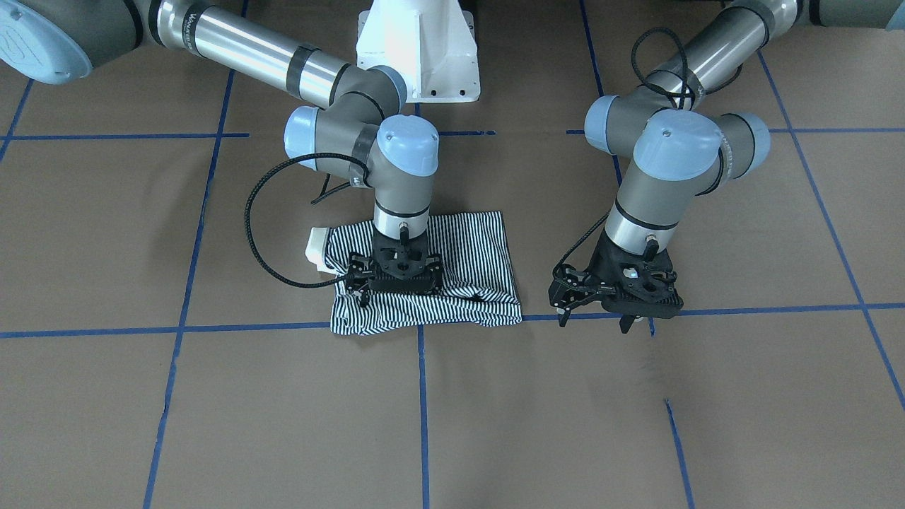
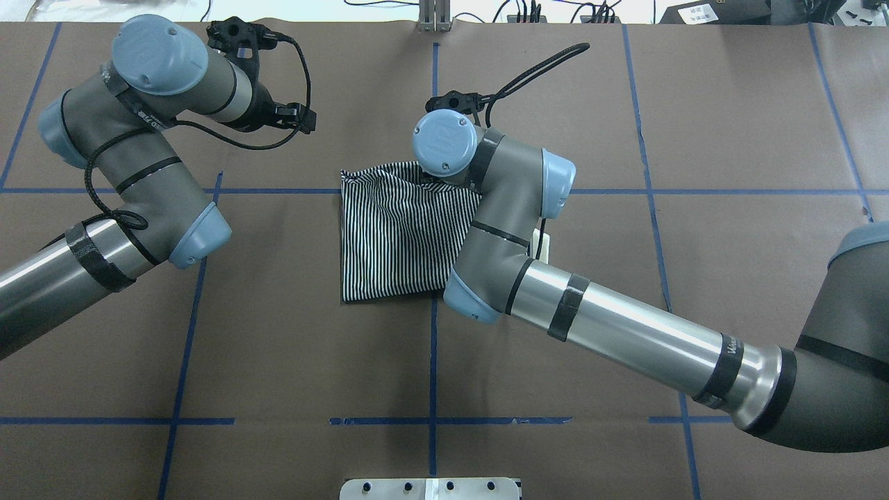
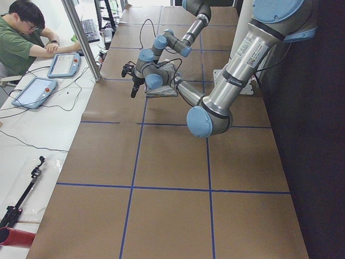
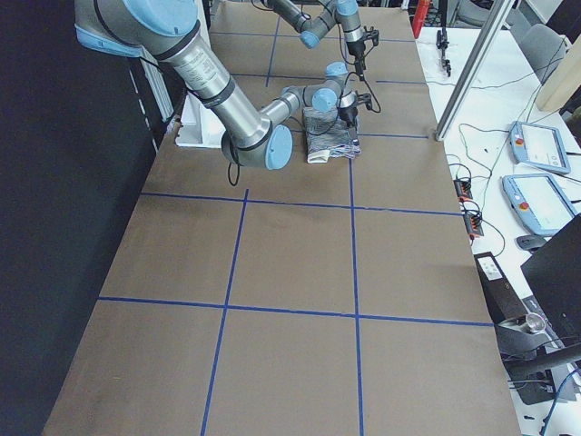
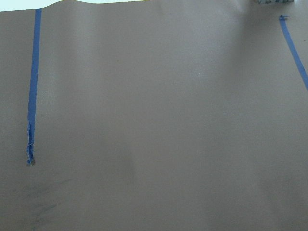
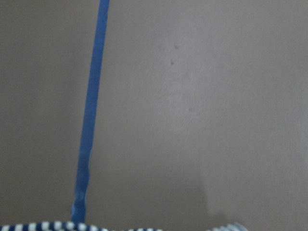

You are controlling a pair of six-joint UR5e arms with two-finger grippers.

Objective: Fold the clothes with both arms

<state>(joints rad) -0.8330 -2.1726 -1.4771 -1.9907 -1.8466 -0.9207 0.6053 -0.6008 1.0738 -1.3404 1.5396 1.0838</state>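
Right gripper (image 1: 399,283) poised on folded polo shirt (image 1: 474,247)

Whether its fingers are apart or together cannot be told; the striped shirt is spread beneath it on the table (image 1: 212,410). The left gripper (image 1: 594,322) is held well aside over bare table, fingers apart, nothing gripped.

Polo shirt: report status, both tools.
Left tool open, over bare table. Right tool down on folded polo shirt, grip unclear. No obstruction seen.
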